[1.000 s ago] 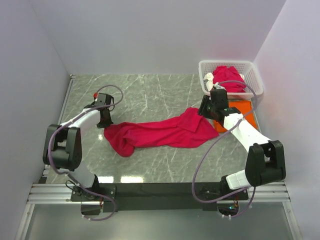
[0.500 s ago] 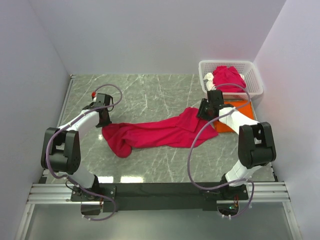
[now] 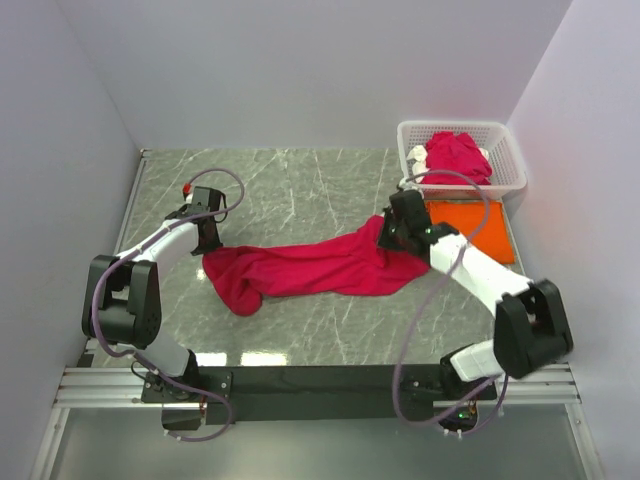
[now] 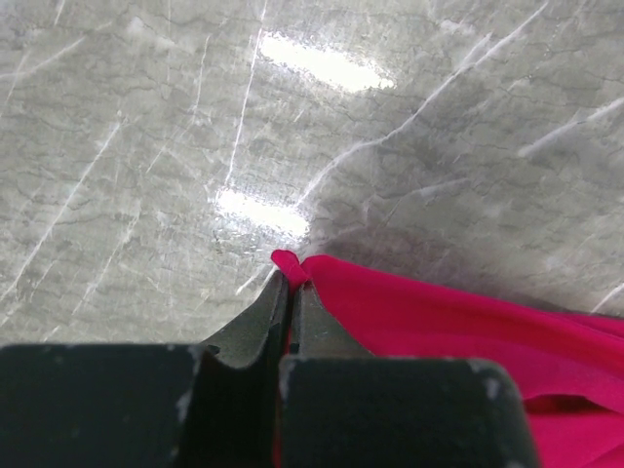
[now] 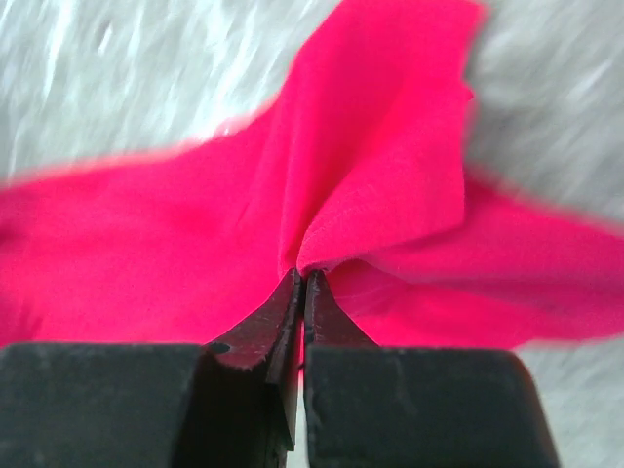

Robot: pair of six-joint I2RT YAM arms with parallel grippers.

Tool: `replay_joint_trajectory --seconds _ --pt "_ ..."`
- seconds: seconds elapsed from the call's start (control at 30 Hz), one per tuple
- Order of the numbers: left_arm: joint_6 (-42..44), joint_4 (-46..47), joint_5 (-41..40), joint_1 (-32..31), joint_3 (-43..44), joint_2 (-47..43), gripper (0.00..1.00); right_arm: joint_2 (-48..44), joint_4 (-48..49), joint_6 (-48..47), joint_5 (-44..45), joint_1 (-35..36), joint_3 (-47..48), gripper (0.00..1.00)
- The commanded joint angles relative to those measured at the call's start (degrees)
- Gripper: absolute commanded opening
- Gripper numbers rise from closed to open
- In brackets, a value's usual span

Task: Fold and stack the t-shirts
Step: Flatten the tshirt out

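A crimson-pink t-shirt [image 3: 320, 267] lies stretched in a crumpled band across the middle of the marble table. My left gripper [image 3: 208, 246] is shut on its left end, a small tuft of cloth [image 4: 289, 265] poking out past the fingertips. My right gripper [image 3: 392, 235] is shut on a fold at its right end, the fabric [image 5: 380, 195] bunching up from the pinch. A folded bright orange t-shirt [image 3: 470, 218] lies flat just right of the right gripper. Another crimson-pink t-shirt [image 3: 456, 156] sits heaped in the basket.
The white lattice basket [image 3: 508, 160] stands at the back right corner, against the right wall. Bare marble table [image 3: 300, 190] stretches behind the shirt, and more of it [image 3: 330, 325] in front. Walls close in the left, back and right sides.
The right gripper has moved left from beside the orange shirt onto the crimson shirt's right end and closed on a fold. The left gripper kept its hold, barely moving.
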Motion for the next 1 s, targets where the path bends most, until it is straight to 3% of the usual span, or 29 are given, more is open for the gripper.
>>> replay_joint_trajectory --seconds 0.0,0.2,0.33,0.43,0.7,0.97 --pt "0.37 0.92 -1.71 0.32 0.46 -1.31 0.01 -5.13 -2.55 5.61 0.36 5.71 -5.91 0.03" --pt "0.37 1.01 -1.36 0.23 0.46 -1.4 0.01 -3.55 -8.16 2.02 -7.74 15.12 -5.31 0.2" --pt "0.37 1.01 -1.62 0.23 0.29 -1.66 0.01 -8.38 -10.1 -0.35 -8.2 14.35 -4.17 0.42" --pt "0.37 1.01 -1.45 0.23 0.29 -1.49 0.01 -11.11 -12.56 -2.55 -3.8 11.11 -1.09 0.49" --pt "0.37 1.1 -1.53 0.23 0.2 -1.84 0.01 -14.46 -3.35 -0.89 -7.12 -7.96 -5.82 0.43" --pt "0.37 1.01 -1.62 0.23 0.11 -1.84 0.01 -2.78 4.66 0.78 -13.46 -11.67 -10.74 0.4"
